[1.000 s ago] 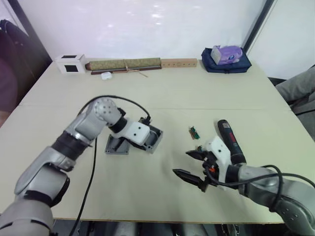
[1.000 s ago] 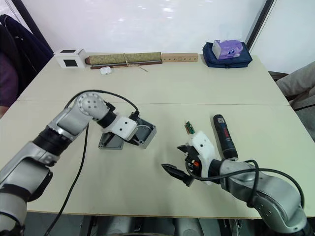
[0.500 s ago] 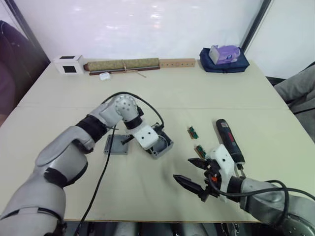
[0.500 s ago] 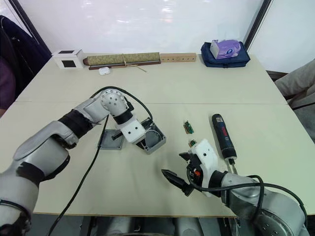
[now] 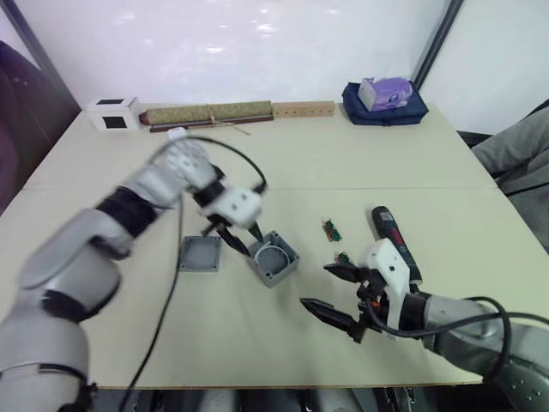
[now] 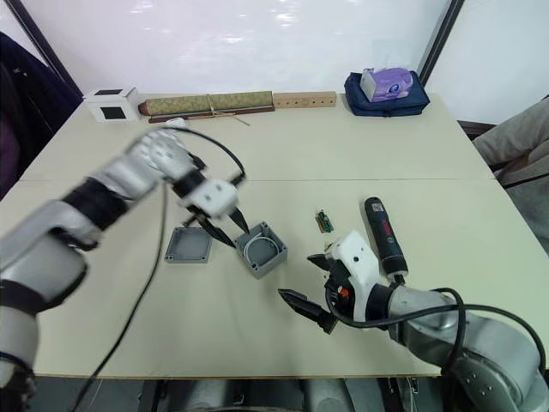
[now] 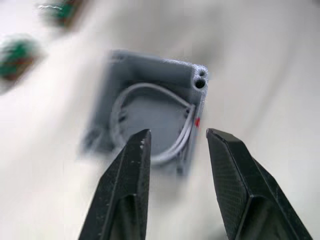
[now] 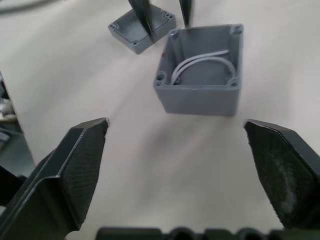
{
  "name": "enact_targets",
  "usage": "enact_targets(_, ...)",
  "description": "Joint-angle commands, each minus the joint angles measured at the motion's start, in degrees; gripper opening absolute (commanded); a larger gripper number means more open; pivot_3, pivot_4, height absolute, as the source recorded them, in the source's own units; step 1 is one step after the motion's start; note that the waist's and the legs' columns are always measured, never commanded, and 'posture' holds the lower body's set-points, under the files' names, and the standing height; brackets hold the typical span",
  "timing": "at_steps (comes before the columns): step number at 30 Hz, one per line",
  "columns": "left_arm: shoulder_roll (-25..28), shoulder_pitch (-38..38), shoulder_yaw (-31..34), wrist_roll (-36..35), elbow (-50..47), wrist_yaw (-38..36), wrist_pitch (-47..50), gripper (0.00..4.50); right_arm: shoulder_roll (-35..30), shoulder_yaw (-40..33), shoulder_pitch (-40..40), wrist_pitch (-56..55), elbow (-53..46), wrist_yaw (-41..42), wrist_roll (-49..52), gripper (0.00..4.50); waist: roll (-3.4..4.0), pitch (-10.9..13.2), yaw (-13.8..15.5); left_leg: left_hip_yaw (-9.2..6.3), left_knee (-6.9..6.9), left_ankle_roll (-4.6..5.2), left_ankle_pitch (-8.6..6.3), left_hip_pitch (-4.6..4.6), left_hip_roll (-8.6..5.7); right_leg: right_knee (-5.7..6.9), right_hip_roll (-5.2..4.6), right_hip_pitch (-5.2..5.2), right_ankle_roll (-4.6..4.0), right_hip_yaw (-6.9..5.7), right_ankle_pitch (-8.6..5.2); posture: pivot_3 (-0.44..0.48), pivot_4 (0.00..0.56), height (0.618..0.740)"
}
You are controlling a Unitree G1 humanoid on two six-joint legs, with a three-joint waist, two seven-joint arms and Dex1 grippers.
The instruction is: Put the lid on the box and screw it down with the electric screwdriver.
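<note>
The grey box (image 5: 274,257) sits upright on the table, its open side up, with a white wire loop and a red part inside (image 7: 150,120). To its left lies the shallow grey lid (image 5: 200,253), hollow side up. My left gripper (image 5: 237,240) hangs open just above the box's left rim, holding nothing, and its two fingers (image 8: 142,12) point down between lid and box. The black electric screwdriver (image 5: 395,240) lies on the table to the right. Just in front of it my right gripper (image 5: 316,286) is wide open and empty, facing the box (image 8: 200,75).
Two small green circuit-board strips (image 5: 332,230) lie between box and screwdriver. Along the far edge stand a white cube (image 5: 109,112), a long roll (image 5: 212,113), a wooden block (image 5: 302,109) and a blue bag (image 5: 386,99). A person's sleeve (image 5: 515,146) shows at right.
The left gripper carried the tilted box to the right of the lid, set it down upright, opened and drew back off it. The right gripper stayed about where it was, open.
</note>
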Motion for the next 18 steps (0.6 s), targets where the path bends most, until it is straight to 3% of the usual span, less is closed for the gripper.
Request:
enact_targets(1,4.8,5.73,11.54,0.73,-9.5,11.95,15.84,1.77,1.26,1.78,-12.38,-2.33,2.28,1.76,0.35,4.5,0.04,0.01,-0.16,0.01,0.0,0.0,0.0,0.01,-0.01,0.01,-0.03,0.01,0.01,0.0,0.0,0.0,0.15,0.74)
enact_targets(2,5.47,7.56,13.87,0.8,-12.4,16.12,21.04,1.77,1.51,3.21,-14.62,-2.2,3.0,2.32,-0.35,4.5,0.04,0.01,-0.23,0.01,0.0,0.0,0.0,0.03,-0.01,0.03,-0.06,0.02,0.01,0.0,0.0,0.0,0.15,0.74)
enact_targets(5,5.87,11.69,21.12,-0.65,-20.23,32.66,49.47,1.77,0.57,10.17,-20.75,-2.15,4.55,5.91,-5.86,4.5,0.01,0.03,0.35,-0.09,0.0,0.0,0.0,0.01,0.0,0.04,-0.03,0.03,0.02,-0.06,-0.01,0.0,0.15,0.74)
enact_targets(10,5.38,19.82,31.86,-0.61,-31.81,47.72,81.2,1.77,0.2,19.62,-26.1,-4.7,5.91,10.89,-14.82,4.5,-0.01,0.04,0.25,-0.1,0.04,0.0,0.0,-0.12,-0.12,0.02,-0.19,-0.03,0.04,-0.08,-0.02,0.0,0.15,0.74)
enact_targets(12,0.93,24.99,41.45,2.17,-34.82,56.8,92.3,1.77,0.04,24.67,-27.09,-7.45,6.9,13.05,-20.69,4.5,-0.01,0.04,0.23,-0.08,0.04,0.0,0.0,-0.1,-0.11,0.04,-0.18,-0.04,0.04,-0.07,-0.01,0.0,0.15,0.74)
enact_targets(14,-2.11,29.87,48.58,0.94,-34.24,65.16,96.09,1.77,0.93,27.43,-26.99,-10.5,9.17,14.98,-24.72,4.5,-0.01,0.03,0.29,-0.08,0.03,-0.01,0.0,-0.04,-0.09,0.1,-0.13,-0.04,0.03,-0.08,-0.02,0.0,0.15,0.74)
enact_targets(18,-2.63,34.32,50.57,-6.03,-38.17,71.36,96.26,1.77,4.31,27.22,-25.63,-13.37,12.86,16.97,-26.7,4.5,-0.14,0.04,0.47,-0.11,0.03,-0.09,0.05,-0.02,-0.02,0.29,-0.09,-0.13,-0.01,-0.07,-0.04,0.0,0.15,0.74)
